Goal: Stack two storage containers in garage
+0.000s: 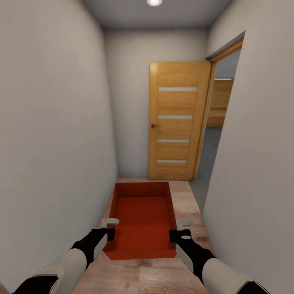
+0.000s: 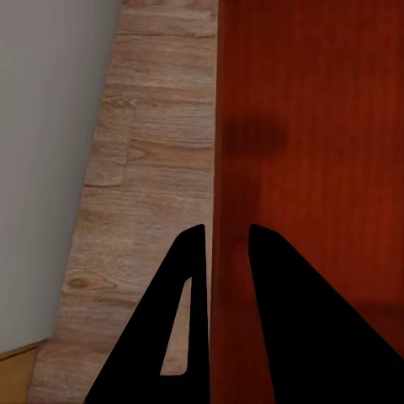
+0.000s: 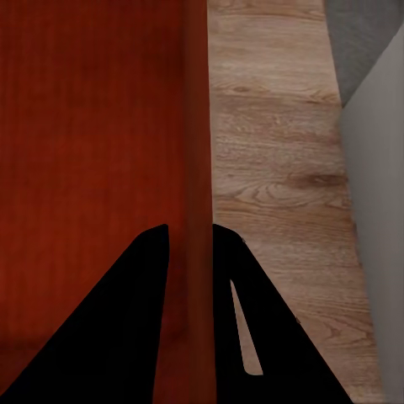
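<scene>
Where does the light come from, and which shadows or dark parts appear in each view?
Head view: a ceiling lamp lights the corridor evenly. Left wrist view: a soft shadow lies inside the storage container; the left gripper is pure black. Right wrist view: the right gripper is equally black.

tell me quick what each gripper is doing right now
Left gripper: shut on the left wall of the storage container.
Right gripper: shut on the same container's right wall.
</scene>
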Controlling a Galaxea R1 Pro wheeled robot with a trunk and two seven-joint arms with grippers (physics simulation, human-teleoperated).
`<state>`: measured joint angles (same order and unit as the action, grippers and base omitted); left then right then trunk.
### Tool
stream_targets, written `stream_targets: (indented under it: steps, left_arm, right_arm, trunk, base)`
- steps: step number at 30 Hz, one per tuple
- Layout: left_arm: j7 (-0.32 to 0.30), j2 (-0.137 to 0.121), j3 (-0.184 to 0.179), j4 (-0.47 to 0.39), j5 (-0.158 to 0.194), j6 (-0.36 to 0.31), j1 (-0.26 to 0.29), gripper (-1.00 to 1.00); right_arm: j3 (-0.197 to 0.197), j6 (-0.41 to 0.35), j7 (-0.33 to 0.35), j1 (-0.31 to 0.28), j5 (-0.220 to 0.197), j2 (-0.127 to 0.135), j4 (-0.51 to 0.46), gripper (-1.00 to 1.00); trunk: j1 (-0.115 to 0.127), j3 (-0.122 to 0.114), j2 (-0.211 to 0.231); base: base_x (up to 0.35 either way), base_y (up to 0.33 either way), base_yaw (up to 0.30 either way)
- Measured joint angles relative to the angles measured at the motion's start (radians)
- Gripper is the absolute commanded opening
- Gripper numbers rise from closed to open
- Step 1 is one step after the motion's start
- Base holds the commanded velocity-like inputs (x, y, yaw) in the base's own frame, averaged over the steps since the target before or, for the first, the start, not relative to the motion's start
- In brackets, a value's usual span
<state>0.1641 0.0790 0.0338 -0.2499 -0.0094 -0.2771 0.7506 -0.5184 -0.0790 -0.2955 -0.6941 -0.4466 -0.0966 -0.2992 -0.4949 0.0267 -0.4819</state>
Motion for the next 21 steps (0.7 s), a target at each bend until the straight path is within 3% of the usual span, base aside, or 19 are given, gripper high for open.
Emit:
stream_targets:
  steps: [21]
  left_arm:
    - [0.000,0.000,-0.001,0.000,0.000,0.000,0.000,-1.00]
  right_arm:
    - [0.000,0.001,0.000,0.000,0.000,0.000,0.000,-1.00]
  trunk:
    - [0.000,0.000,0.000]
  base:
    - [0.324,0.000,0.000]
